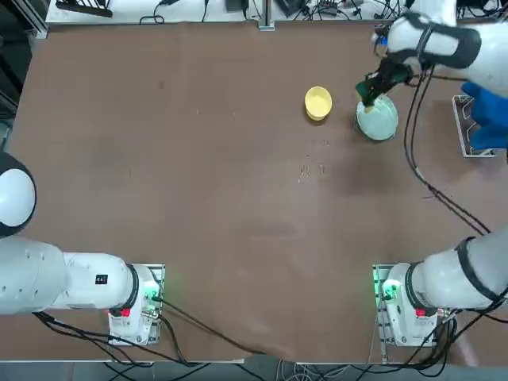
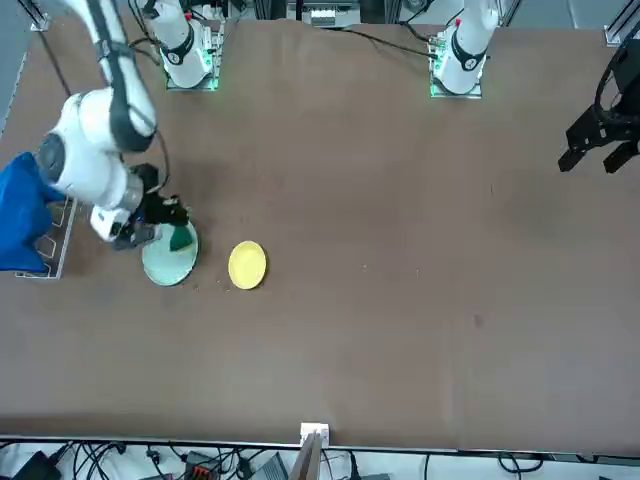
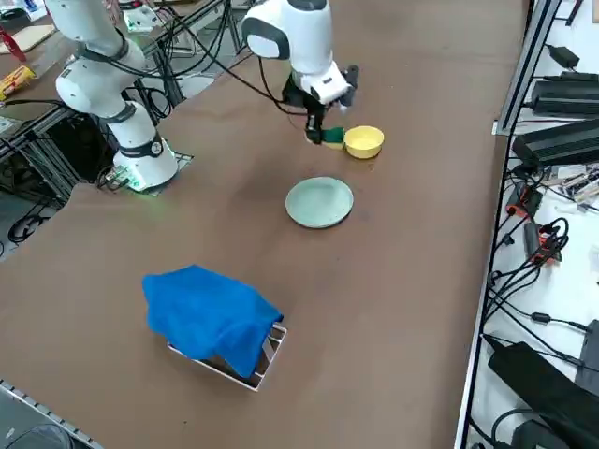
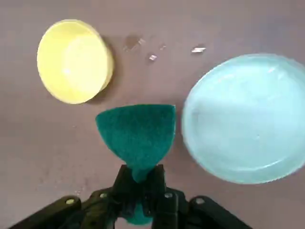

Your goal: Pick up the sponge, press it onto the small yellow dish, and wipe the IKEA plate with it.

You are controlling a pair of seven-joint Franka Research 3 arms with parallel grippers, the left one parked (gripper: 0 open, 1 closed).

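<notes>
The sponge (image 4: 138, 132) is clamped between the fingertips of the right gripper (image 4: 141, 177), projecting beyond them.

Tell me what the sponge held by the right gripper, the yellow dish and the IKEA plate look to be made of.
Sponge: matte, felt-like scouring fibre, pinched soft between the right gripper's fingertips.
Yellow dish: probably smooth plastic, with a soft sheen inside.
IKEA plate: glossy, with bright streaks near its rim; plastic or glazed ceramic, unclear.

top: overhead, down | front: across table, facing robot | both share plate (image 1: 377, 118)
</notes>
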